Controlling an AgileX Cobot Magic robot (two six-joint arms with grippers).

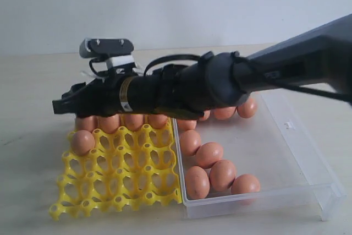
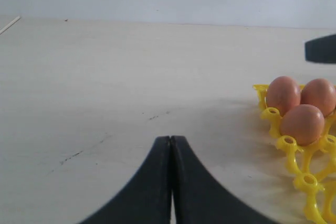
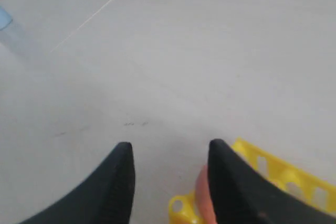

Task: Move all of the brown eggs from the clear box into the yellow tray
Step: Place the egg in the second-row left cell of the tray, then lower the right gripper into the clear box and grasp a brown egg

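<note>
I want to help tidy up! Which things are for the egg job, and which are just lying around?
For the job: brown eggs, yellow tray, clear box, right fingers open over the tray's corner.
Just there: table; left fingers, shut and holding nothing.

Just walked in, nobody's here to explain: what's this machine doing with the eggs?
The right gripper reaches across over the yellow tray, jaws open, holding nothing. A few brown eggs already sit in its cups; several more wait in the clear box. The left gripper hangs shut over the table.
</note>
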